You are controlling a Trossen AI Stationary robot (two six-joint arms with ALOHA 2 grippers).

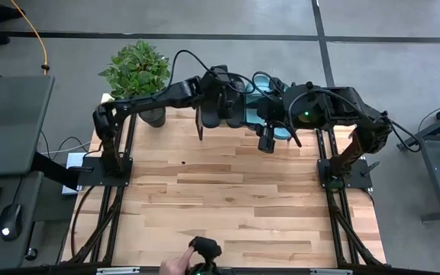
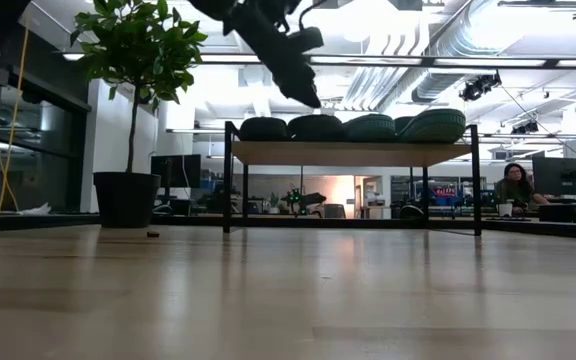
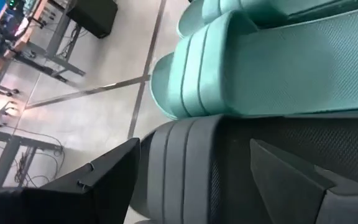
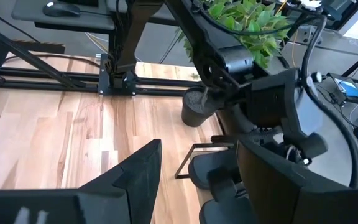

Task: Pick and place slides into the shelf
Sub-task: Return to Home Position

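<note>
Slides [image 2: 315, 127]: I count four, all on the shelf [image 2: 353, 152] at the table's far edge, side by side in one row.
Colours: two black slides [image 2: 263, 128] on the left half, two teal slides [image 2: 433, 124] on the right half.
Long axis: each runs front to back across the plank, so my low view sees them end on. In the left wrist view the strapped ends lie toward the floor beyond the table.
Shelf edges: the row fills the plank from the left post to the right post, and I can't tell whether anything overhangs.
Left gripper [image 3: 194, 152]: one, hovering just above the black slides, fingers spread apart and holding nothing.
Right gripper [image 4: 197, 146]: one, above the near side of the shelf by the teal pair, fingers spread apart with nothing between them.
Open room: bare wood tabletop [image 1: 228, 198] from the shelf to the near edge, with one small dark speck [image 1: 183, 162] on it.
Left of shelf: one potted plant [image 1: 137, 72] at the far left corner, just beside the left post.
Near edge: I see one person's hand [image 1: 177, 265] on a dark device [image 1: 205, 248].
</note>
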